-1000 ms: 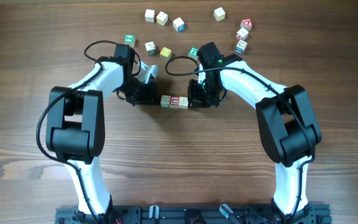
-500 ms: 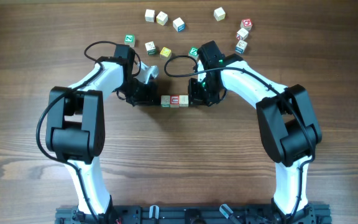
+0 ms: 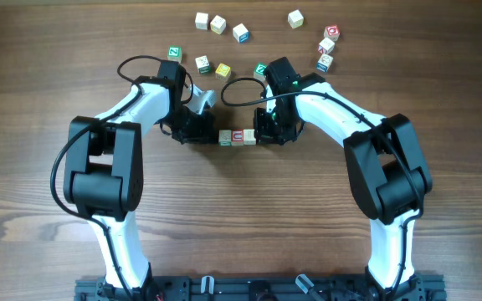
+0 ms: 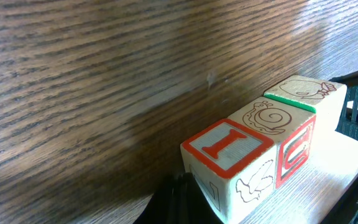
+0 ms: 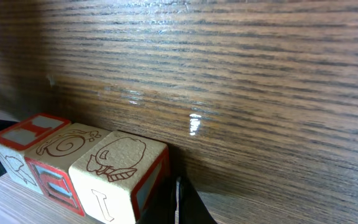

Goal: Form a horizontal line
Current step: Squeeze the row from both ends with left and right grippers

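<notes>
horizontal line [image 4: 269, 134], both ends in frame

**Three Cubes Sitting in One Row**

A short straight row of three small pale wooden cubes [image 3: 237, 137] is lying on the brown wooden tabletop [image 3: 241, 217], running left to right with faces touching. The green-trimmed cube [image 3: 224, 138] is sitting leftmost, the red-marked cube [image 3: 238, 136] in the middle, and the plain pale cube [image 3: 249, 136] rightmost.

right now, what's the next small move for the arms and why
Probably ease the left pincer and the right pincer straight outward, off the ends of the row. The row of three already looks straight and touching, with a shut pincer at each end. Pulling away along the line, not across it, seems least likely to knock it askew.
</notes>
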